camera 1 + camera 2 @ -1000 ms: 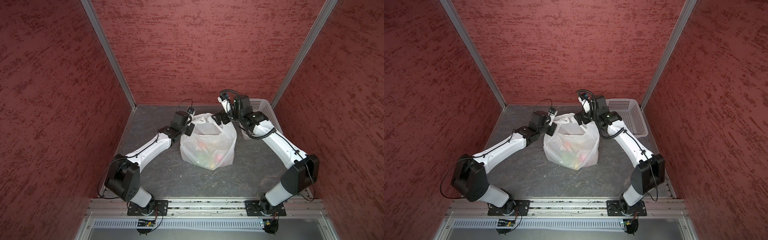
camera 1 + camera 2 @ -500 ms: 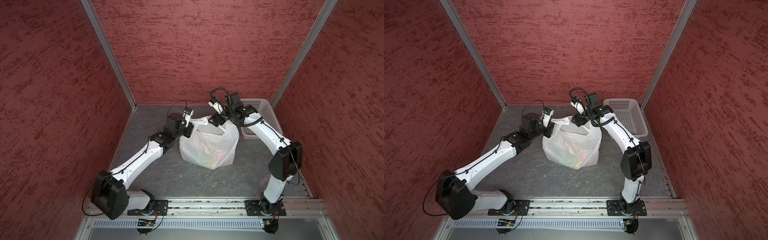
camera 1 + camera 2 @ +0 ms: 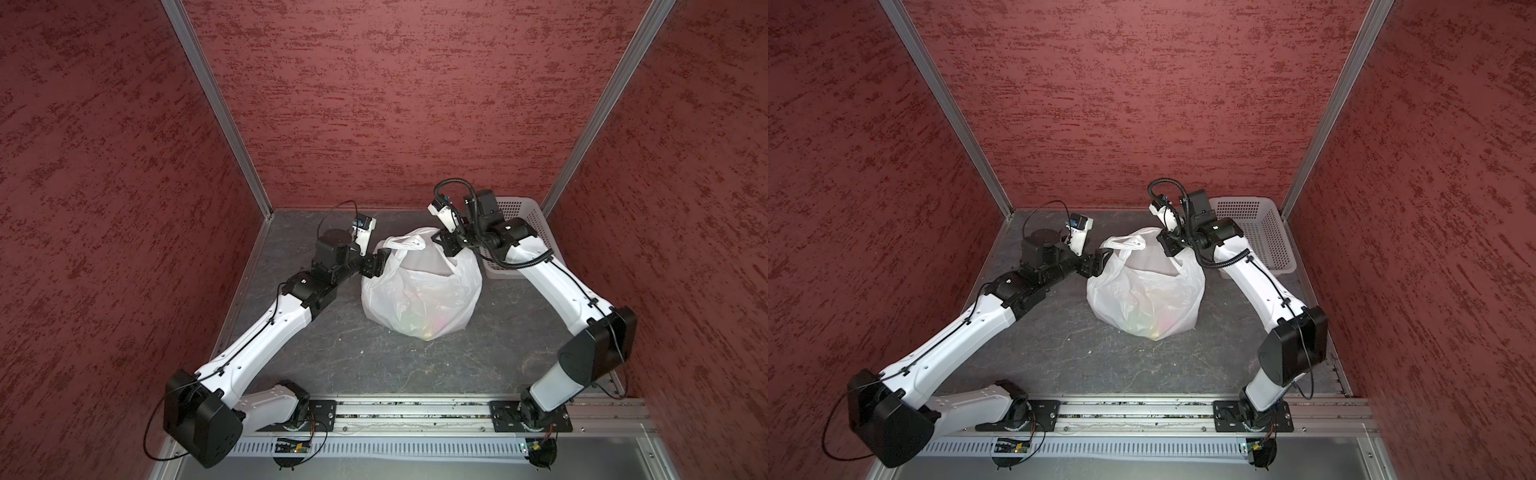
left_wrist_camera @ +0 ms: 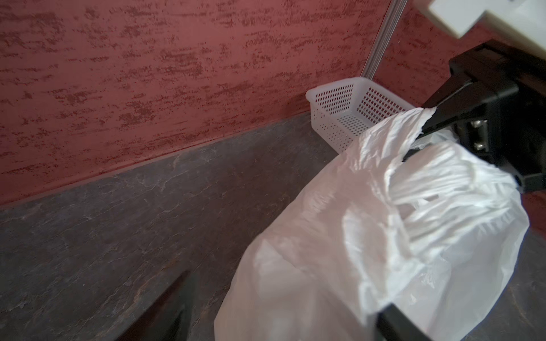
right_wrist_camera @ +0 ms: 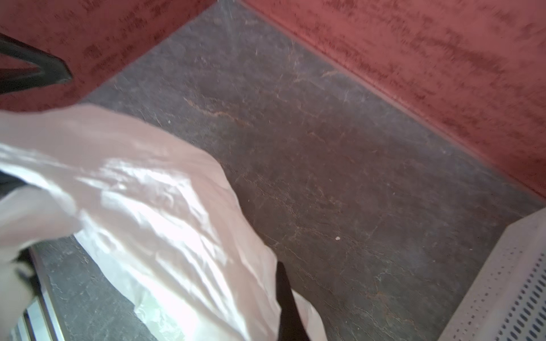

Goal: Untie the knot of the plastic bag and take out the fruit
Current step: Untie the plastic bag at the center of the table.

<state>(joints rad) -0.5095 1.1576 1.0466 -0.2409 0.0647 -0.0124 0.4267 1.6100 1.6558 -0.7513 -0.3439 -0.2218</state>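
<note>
We find plastic bag (image 3: 419, 299) on bench (image 3: 332, 345), centre, mouth gaping, no knot visible: untying looks done. Right tool (image 3: 451, 249) clenched on bag's right rim. Left tool (image 3: 377, 265) spread, empty, beside bag's left side. Fruit (image 3: 428, 324) inside; removal remains.

Looks like an enclosed robot work cell in a lab.
Boxed in by textured red wall panels (image 3: 374, 104) joined by aluminium corner posts (image 3: 216, 104); floored with a grey stone-look tabletop (image 3: 374, 357); fitted with two white-and-black jointed robot arms (image 3: 266, 332) bolted to a metal rail (image 3: 411, 409) along the front edge; stocked with a plastic bag (image 3: 419, 299) and a white perforated basket (image 3: 521, 216).
</note>
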